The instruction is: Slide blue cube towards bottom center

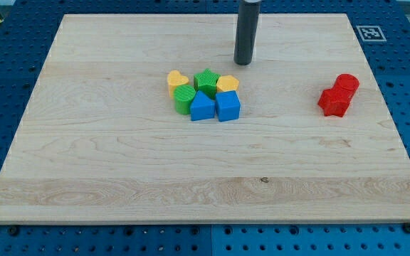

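Note:
The blue cube [228, 106] sits near the board's middle, at the right end of a tight cluster. Touching it on the left is a second blue block [202, 107] with a peaked top. Above them lie a yellow heart [177, 80], a green star [206, 80] and a yellow block [227, 84]. A green round block [184, 99] is at the cluster's left. My tip [243, 62] is above and slightly right of the cluster, clear of all blocks, a short gap from the yellow block.
Two red blocks [339, 94] sit touching each other at the view's right. The wooden board [62, 178] lies on a blue perforated table. A black-and-white marker [369, 32] is beside the board's top right corner.

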You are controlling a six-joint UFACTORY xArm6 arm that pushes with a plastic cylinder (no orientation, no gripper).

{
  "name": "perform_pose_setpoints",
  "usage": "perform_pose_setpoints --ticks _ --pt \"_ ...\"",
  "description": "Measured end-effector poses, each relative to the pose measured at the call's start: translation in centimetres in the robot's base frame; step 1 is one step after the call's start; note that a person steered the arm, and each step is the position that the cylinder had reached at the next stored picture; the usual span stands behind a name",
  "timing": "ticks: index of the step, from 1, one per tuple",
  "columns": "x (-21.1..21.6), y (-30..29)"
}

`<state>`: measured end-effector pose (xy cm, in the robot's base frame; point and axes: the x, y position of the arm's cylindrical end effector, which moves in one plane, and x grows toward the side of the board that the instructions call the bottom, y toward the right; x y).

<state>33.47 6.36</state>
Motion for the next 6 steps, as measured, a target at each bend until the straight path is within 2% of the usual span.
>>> perform_pose_setpoints --ticks 1,2,3,4,6 --pt "2.0 0.1" --pt "6.7 1.4" --pt "8.8 1.8" --pt "8.8 1.8" --pt "8.0 -3.4"
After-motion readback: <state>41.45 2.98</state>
